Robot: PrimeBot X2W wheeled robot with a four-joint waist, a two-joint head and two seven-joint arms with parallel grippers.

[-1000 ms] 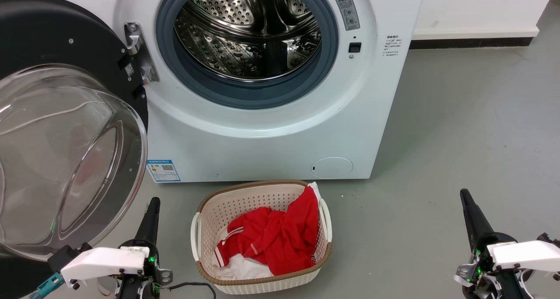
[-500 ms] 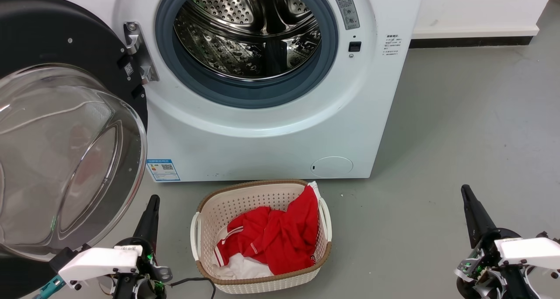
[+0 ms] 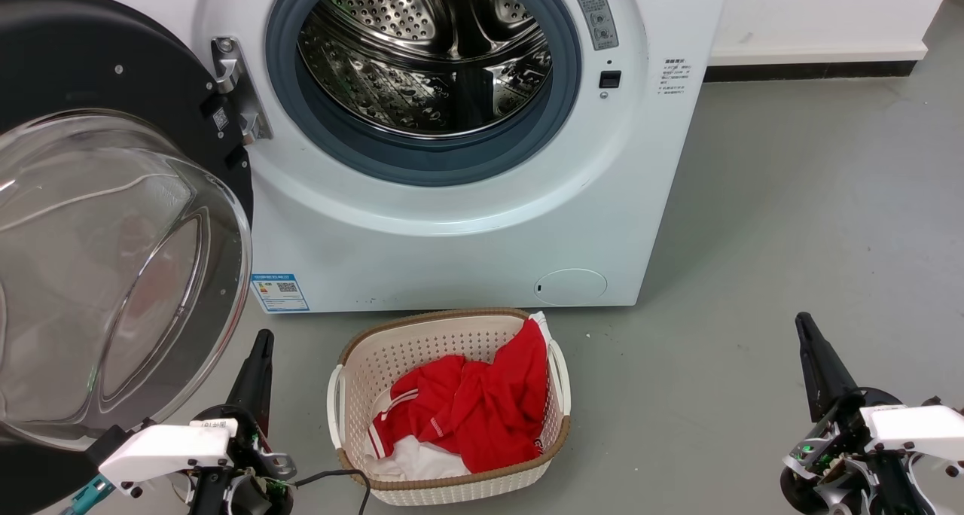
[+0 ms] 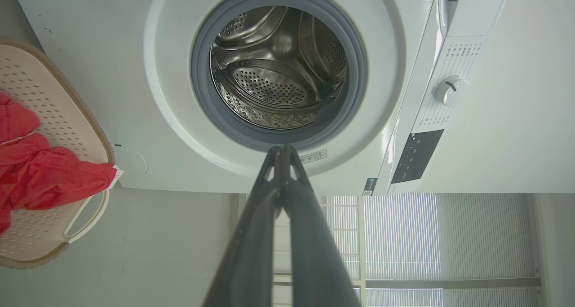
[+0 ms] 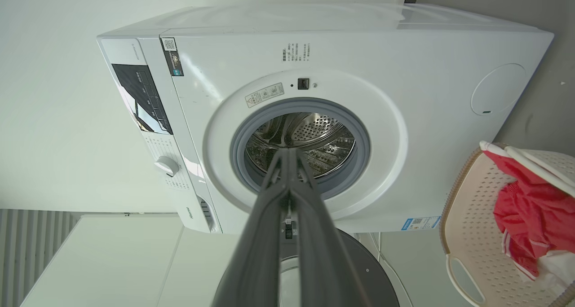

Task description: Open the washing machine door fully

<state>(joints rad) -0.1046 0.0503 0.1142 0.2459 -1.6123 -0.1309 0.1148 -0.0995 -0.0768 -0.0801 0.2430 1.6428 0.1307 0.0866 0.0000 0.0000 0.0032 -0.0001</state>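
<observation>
While both arms hold nearly still near the lower edge of the head view, the washing machine door (image 3: 113, 236) stays where it stood a second ago. It is swung wide to the left on its hinge, glass bowl facing the camera, well clear of the drum opening (image 3: 425, 63) of the washing machine (image 3: 467, 229). The left claw (image 3: 262, 338) sits low near the door's lower rim and appears apart from it. The right claw (image 3: 803, 321) is well apart at the lower right. Both claw tips have risen slightly in the picture over the last second. Between them, on the floor, the laundry basket (image 3: 452, 492) holds a red garment (image 3: 467, 409).

Left wrist view: the left claw (image 4: 281, 149) has its fingers pressed together with nothing between them and points at the open drum.

Right wrist view: the right claw (image 5: 291, 152) is likewise closed and empty. The black door (image 5: 359, 271) lies swung away from the cabinet.

Assessment: the door has stopped moving and neither claw contacts it. The opening step therefore appears complete, and the arms appear to be nearly still.
</observation>
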